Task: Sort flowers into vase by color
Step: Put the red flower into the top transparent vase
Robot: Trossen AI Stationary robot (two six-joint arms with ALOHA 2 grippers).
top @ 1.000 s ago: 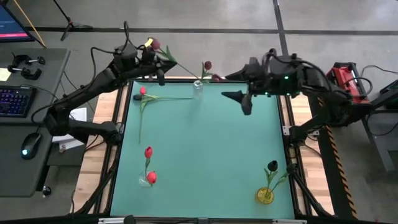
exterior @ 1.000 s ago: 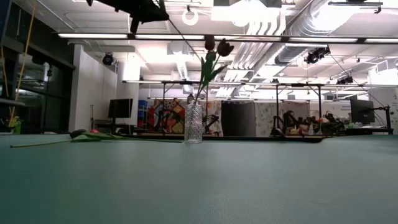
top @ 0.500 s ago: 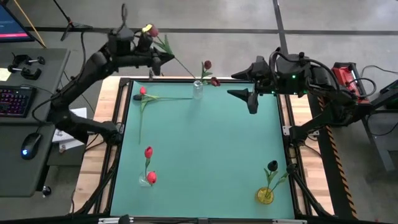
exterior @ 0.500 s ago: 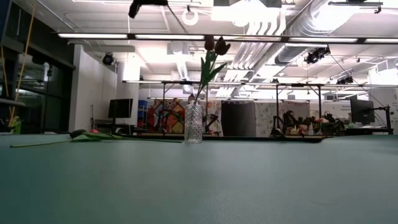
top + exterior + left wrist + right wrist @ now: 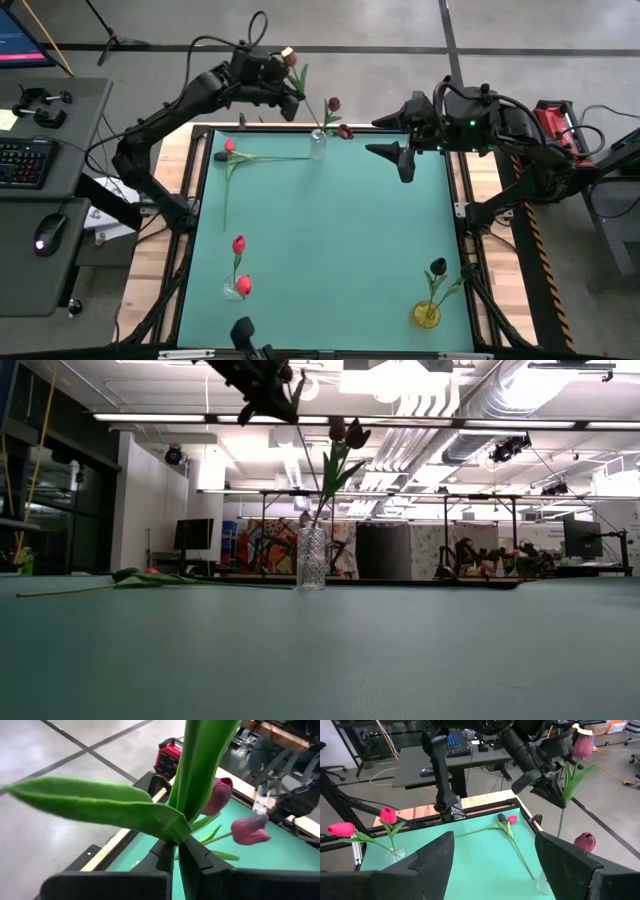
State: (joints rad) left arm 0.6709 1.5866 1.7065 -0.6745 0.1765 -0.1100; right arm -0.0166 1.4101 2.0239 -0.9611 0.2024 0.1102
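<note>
Two maroon heads already stand in the clear vase (image 5: 318, 146) at the table's (image 5: 330, 250) far edge. Above and just beside it we see the left gripper (image 5: 290, 97) pinched tight on the stem of a third maroon flower (image 5: 290, 58) — held aloft. The right gripper (image 5: 392, 158) hangs nearby, fingers spread, holding nothing.

Readable text: none in any view | the blue-lit computer monitor (image 5: 20, 30) at the far left edge of the overhead view shows lines too small to make out; the dark keyboard (image 5: 22, 162) beside it shows no legible key markings | labels, brands, numbers, signs: none legible on table, arms or room
</note>
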